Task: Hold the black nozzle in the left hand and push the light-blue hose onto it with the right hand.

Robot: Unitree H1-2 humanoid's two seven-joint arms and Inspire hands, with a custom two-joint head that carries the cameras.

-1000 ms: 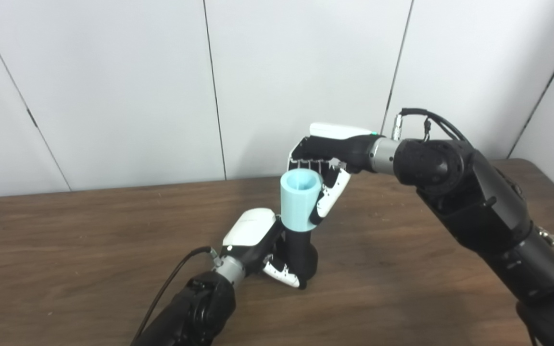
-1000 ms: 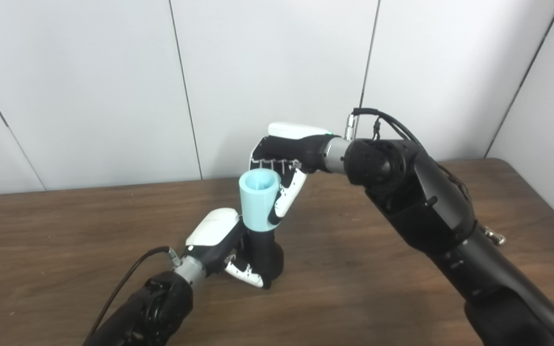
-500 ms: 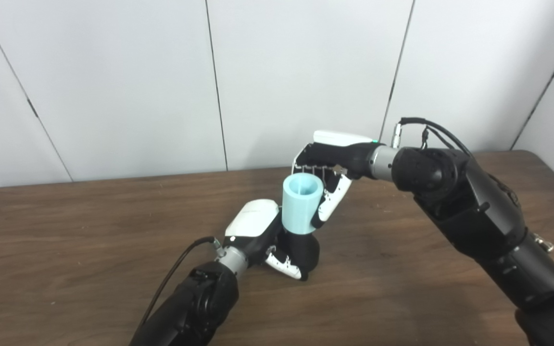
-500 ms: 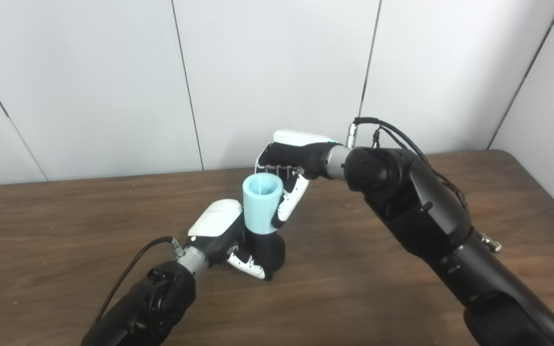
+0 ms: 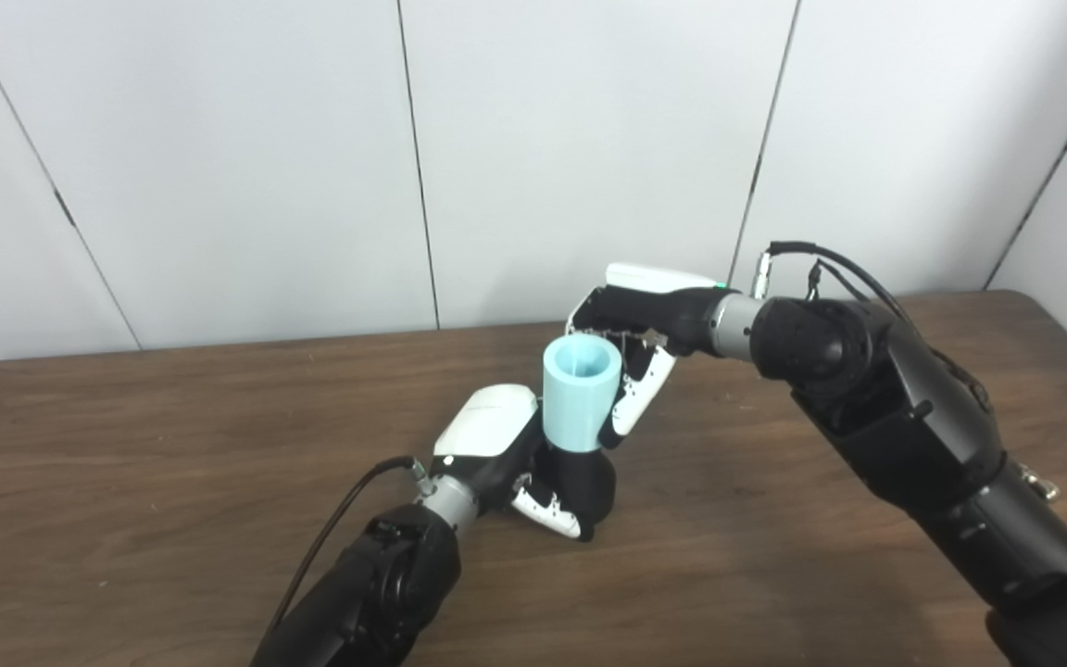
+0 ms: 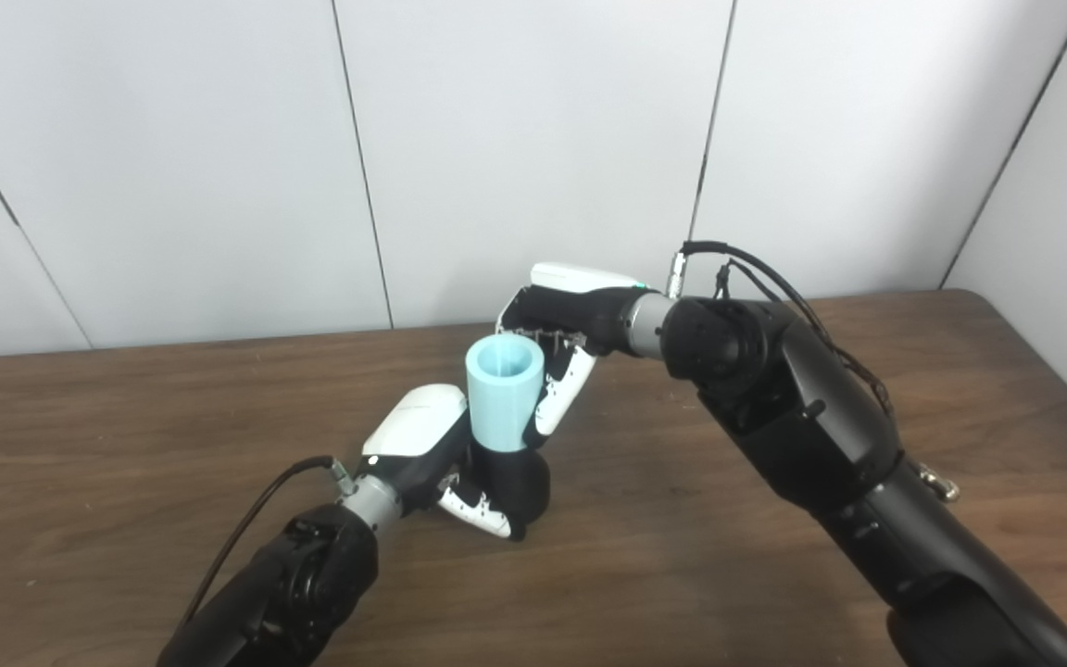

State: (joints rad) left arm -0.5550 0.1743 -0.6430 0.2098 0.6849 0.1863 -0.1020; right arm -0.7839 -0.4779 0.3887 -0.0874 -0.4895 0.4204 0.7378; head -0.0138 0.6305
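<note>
While the left arm enters nearest the camera from the bottom edge, its left hand point(image 5: 520, 463) sits low over the worktop point(image 5: 126, 482) with the fingers point(image 5: 547, 509) wrapped around the broad base of the black nozzle point(image 5: 584, 482), which stands upright with its base on or just above the wood. Directly above it, the light-blue hose point(image 5: 578, 394) stands upright with its open mouth facing up and its lower end over the nozzle's neck, touching the dark body at the rim. Beyond the hose, the right hand point(image 5: 635, 347) reaches in from the right with its fingers point(image 5: 633, 398) curled against the far side of the hose, pinching it; the contact on the hidden side cannot be seen. Behind both, the worktop runs to a plain white panelled wall point(image 5: 219, 167). Compared with 1 second ago, the stretch of black neck visible between hose and base has all but vanished, and the right hand has come down with the hose, with little further change over the last half second. Judgement: the push is at or close to full seating, and the left hand's hold has kept the nozzle upright. Remaining need, as judged: a short firm press along the axis, since any tilt could jam the fit.
</note>
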